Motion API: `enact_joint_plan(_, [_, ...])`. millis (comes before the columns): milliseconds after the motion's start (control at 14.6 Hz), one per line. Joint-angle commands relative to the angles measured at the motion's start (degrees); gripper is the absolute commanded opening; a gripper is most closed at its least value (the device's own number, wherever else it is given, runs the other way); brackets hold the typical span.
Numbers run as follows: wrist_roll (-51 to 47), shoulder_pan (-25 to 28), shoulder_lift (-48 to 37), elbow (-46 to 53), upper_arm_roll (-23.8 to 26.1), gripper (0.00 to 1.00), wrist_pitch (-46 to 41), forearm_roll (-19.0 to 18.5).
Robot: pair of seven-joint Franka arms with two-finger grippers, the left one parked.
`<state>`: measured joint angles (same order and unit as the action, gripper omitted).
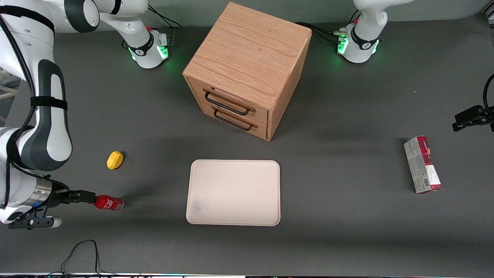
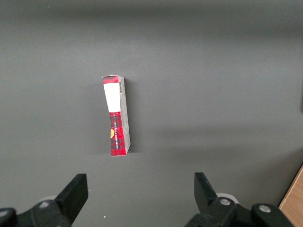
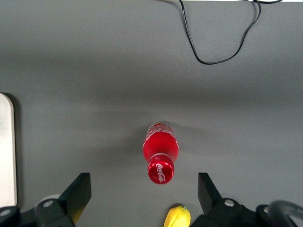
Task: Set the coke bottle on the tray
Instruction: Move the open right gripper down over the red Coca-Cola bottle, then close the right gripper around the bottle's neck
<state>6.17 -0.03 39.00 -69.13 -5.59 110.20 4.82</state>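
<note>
The coke bottle (image 1: pixel 109 203), small, glossy red with a red cap and white script, stands on the grey table near the working arm's end. In the right wrist view I look down on its cap (image 3: pixel 160 171). My right gripper (image 1: pixel 88 197) hangs well above the bottle with its fingers wide open and empty; in the right wrist view the gripper (image 3: pixel 143 184) has the cap between its two black fingertips (image 3: pixel 80 187), lower than them. The cream tray (image 1: pixel 233 192) lies flat beside the bottle, toward the middle of the table, with nothing on it; its edge shows in the right wrist view (image 3: pixel 5 151).
A yellow lemon-like object (image 1: pixel 115 160) lies close to the bottle, farther from the front camera; it also shows in the right wrist view (image 3: pixel 177 217). A wooden two-drawer cabinet (image 1: pixel 247 69) stands farther back than the tray. A red-and-grey carton (image 1: pixel 422 164) lies toward the parked arm's end. A black cable (image 1: pixel 81 251) loops near the front edge.
</note>
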Motion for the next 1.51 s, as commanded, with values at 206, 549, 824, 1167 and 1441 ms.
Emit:
enact_joint_plan(206, [4.19, -0.06, -1.38, -10.83, 0.23, 1.00, 11.42, 0.54])
enact_joint_plan(549, [4.64, -0.06, -1.73, -13.92, 0.23, 1.00, 13.99, 0.54])
enact_joint_plan(824, [4.64, -0.32, -1.73, -13.92, 0.23, 0.79, 14.08, 0.54])
enact_joint_plan(1167, [4.55, -0.32, -1.73, -13.66, 0.14, 0.00, 13.91, 0.45])
enact_joint_plan(1441, [3.58, -0.23, -1.73, -12.26, 0.14, 0.00, 13.56, 0.54])
